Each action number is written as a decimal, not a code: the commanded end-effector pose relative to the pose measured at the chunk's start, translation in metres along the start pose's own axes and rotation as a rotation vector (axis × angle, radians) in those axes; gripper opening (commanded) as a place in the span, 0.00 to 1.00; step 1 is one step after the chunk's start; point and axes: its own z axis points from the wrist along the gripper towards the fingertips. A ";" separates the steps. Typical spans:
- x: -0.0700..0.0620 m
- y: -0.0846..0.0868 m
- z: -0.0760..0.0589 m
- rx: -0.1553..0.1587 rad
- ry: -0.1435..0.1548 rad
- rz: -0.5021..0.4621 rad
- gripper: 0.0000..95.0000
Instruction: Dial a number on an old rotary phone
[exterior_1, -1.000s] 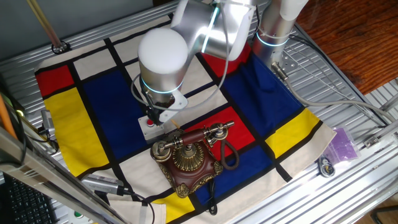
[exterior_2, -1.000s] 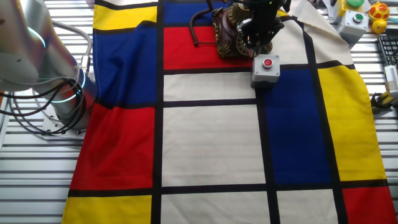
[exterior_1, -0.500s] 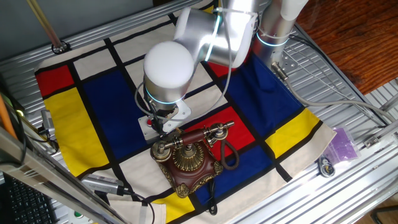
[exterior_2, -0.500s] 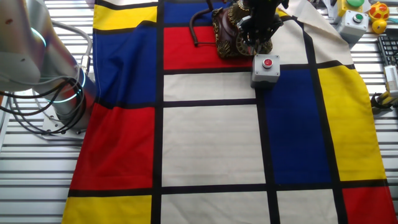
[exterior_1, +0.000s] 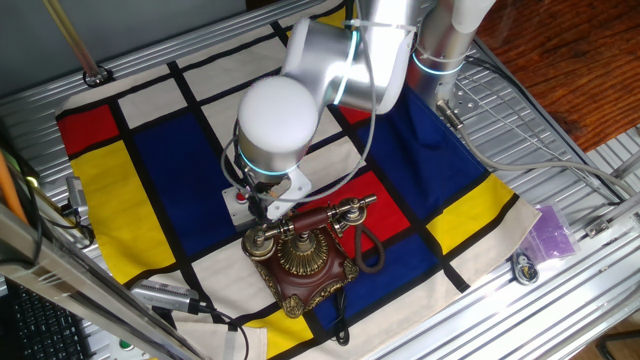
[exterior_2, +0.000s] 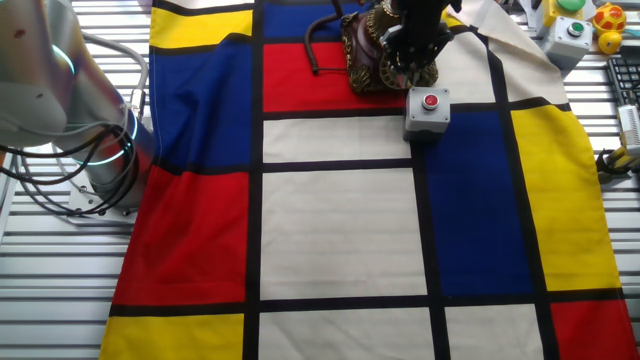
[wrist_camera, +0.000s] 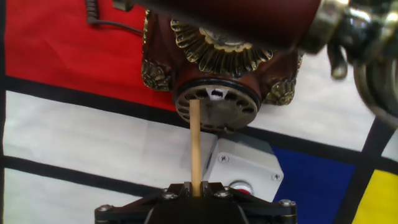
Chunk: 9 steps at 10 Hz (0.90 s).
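Note:
The old rotary phone stands on the checked cloth, red-brown base, brass dial on its slanted front, handset resting across the cradle. In the hand view the dial faces me under the blurred handset. My gripper is shut on a thin wooden stick. The stick's tip reaches the dial's left rim, at one of the finger holes. In the fixed views the gripper hangs right at the phone's front, and partly hides the dial.
A small grey box with a red button sits right beside the phone, directly under my hand. The phone's black cord loops on the cloth. Another button box and toys lie off the cloth's corner.
The arm has shifted toward the phone, bringing the gripper and its stick closer to the dial. Phone and grey box have not moved.

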 end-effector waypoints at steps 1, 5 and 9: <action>-0.002 0.000 0.001 0.004 0.000 0.004 0.00; -0.007 -0.002 0.003 0.004 0.018 0.005 0.00; -0.006 -0.002 0.003 0.003 0.029 0.003 0.00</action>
